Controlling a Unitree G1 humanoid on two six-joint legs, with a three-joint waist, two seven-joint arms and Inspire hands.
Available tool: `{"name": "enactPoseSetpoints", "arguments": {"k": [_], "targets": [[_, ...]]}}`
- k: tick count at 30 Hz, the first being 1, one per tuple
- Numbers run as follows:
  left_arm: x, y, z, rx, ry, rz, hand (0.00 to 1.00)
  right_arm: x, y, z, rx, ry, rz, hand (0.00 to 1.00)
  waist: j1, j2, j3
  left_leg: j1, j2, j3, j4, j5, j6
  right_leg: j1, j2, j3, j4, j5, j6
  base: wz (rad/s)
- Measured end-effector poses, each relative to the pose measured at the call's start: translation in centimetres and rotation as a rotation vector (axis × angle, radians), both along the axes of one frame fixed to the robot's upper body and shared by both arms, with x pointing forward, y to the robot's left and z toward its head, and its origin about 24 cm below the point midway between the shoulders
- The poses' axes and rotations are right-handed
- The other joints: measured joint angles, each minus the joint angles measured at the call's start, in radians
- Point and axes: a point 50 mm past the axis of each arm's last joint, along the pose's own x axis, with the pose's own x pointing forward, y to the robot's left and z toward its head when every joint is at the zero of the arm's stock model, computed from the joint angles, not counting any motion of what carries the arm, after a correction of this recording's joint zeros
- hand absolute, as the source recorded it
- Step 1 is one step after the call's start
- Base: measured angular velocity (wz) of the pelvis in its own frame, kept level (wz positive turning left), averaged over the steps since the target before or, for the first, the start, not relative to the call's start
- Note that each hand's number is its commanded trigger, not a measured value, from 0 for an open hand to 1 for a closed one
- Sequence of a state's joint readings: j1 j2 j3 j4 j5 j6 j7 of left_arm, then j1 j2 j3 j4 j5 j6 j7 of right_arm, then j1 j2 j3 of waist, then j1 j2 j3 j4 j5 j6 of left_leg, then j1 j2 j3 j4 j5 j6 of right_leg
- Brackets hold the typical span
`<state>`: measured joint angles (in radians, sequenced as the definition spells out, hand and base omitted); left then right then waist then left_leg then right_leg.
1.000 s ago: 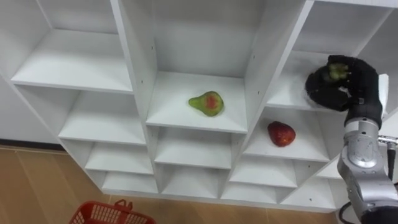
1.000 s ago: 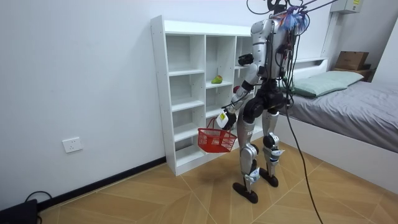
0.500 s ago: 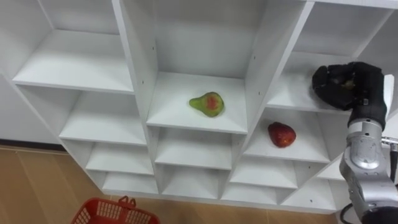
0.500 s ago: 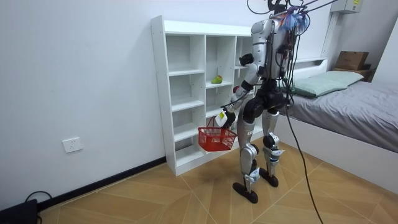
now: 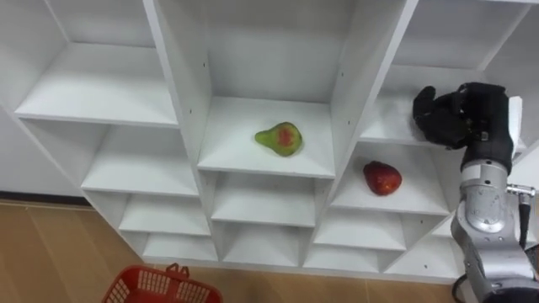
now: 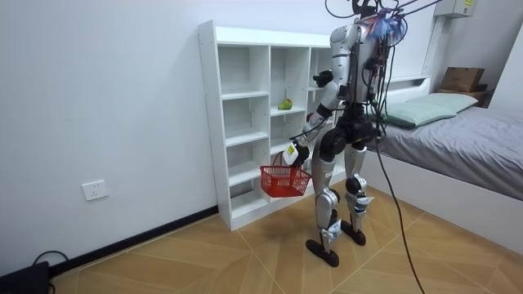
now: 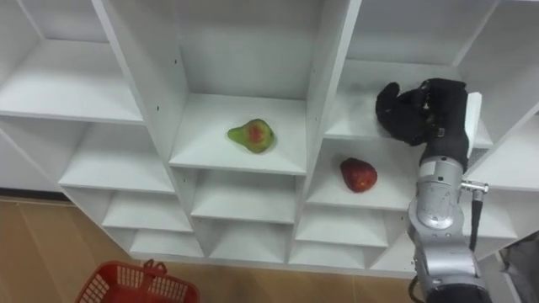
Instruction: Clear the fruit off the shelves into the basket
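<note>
Red fruit [image 5: 381, 178], perhaps an apple, lies below the right hand [image 5: 461, 116].

Pear [image 5: 280, 139] sits on the closet's [image 5: 177, 84] middle shelf, apple [image 5: 381, 178] lies lower right of it, right hand [image 5: 461, 116] farther right, basket [image 5: 160, 288] well below-left.

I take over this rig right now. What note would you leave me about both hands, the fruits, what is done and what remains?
Left hand: low at the robot's side, shut on the handle of the red basket.
Right hand: curled shut before the upper right shelf of the closet. A green fruit showed in it a second ago; the hand covers it now.
On the shelves: pear, middle column; red fruit, right column, one shelf lower.
Done: one fruit grasped, not yet lifted off its shelf.
Left: drop it into the basket, then likely fetch the other two.
</note>
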<state>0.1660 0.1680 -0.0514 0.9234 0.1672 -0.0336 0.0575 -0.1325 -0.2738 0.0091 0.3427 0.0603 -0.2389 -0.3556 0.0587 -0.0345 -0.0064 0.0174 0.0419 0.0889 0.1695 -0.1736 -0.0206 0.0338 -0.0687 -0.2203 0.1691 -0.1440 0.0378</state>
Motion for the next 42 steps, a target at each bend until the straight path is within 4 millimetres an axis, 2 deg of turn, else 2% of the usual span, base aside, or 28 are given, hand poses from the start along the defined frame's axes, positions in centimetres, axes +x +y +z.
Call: {"name": "enactPoseSetpoints", "arguments": {"k": [5, 13, 25, 28, 31, 35, 39, 42], "targets": [[0.1, -0.1, 0.1, -0.004, -0.014, -0.006, 1.0, -0.7, 1.3, 0.2, -0.027, 0.001, 0.081, 1.0, -0.002, 0.004, -0.0013, 0.002, 0.0, 0.007, -0.002, 0.0, 0.0, -0.002, 0.0, 0.01, -0.001, 0.0, 0.0, -0.05], [0.2, -0.2, 0.1, -0.006, -0.019, -0.006, 1.0, -1.4, 2.8, 0.2, 0.037, 0.019, 0.192, 1.0, -0.029, 0.0, 0.0004, 0.005, 0.0, 0.019, -0.007, 0.0, 0.0, -0.003, 0.001, 0.026, 0.0, 0.0, 0.0, -0.04], [0.5, -0.4, 0.1, -0.025, -0.049, -0.008, 1.0, -3.2, 4.2, -0.2, 0.071, 0.04, 0.312, 1.0, -0.043, 0.004, 0.0028, 0.005, 0.001, 0.047, -0.017, 0.0, 0.001, -0.021, 0.003, 0.052, 0.002, 0.001, -0.001, -0.07], [0.7, -0.5, 0.2, -0.026, -0.055, -0.013, 1.0, -4.0, 5.6, -0.5, 0.099, 0.049, 0.372, 1.0, -0.058, 0.012, 0.0045, -0.015, 0.001, 0.05, -0.013, 0.0, 0.001, -0.042, 0.003, 0.054, 0.003, 0.003, -0.003, -0.01], [1.6, -0.9, 0.3, -0.047, -0.08, -0.006, 1.0, -4.7, 6.7, -1.1, 0.114, 0.079, 0.428, 1.0, -0.053, 0.019, 0.0058, -0.035, 0.003, 0.061, -0.009, 0.001, 0.002, -0.074, 0.003, 0.067, 0.012, 0.004, -0.003, -0.1], [2.3, -1.1, 0.3, -0.068, -0.094, 0.006, 1.0, -4.8, 7.8, -0.9, 0.113, 0.069, 0.476, 1.0, -0.053, 0.027, 0.0094, -0.048, 0.003, 0.069, -0.007, 0.001, 0.002, -0.091, 0.003, 0.076, 0.019, 0.004, -0.003, -0.07], [3.5, -1.3, 0.6, -0.07, -0.125, -0.004, 1.0, -4.9, 8.6, -1.0, 0.039, 0.084, 0.512, 1.0, -0.051, 0.031, 0.0099, -0.062, 0.003, 0.068, -0.006, 0.002, 0.003, -0.107, 0.003, 0.077, 0.02, 0.005, -0.004, 0.0], [3.6, -1.6, 0.3, -0.077, -0.111, -0.003, 1.0, -5.0, 9.1, -1.4, 0.01, 0.1, 0.526, 1.0, -0.052, 0.032, 0.0106, -0.065, 0.003, 0.068, -0.004, 0.002, 0.004, -0.109, 0.003, 0.077, 0.02, 0.005, -0.004, 0.0]]}}
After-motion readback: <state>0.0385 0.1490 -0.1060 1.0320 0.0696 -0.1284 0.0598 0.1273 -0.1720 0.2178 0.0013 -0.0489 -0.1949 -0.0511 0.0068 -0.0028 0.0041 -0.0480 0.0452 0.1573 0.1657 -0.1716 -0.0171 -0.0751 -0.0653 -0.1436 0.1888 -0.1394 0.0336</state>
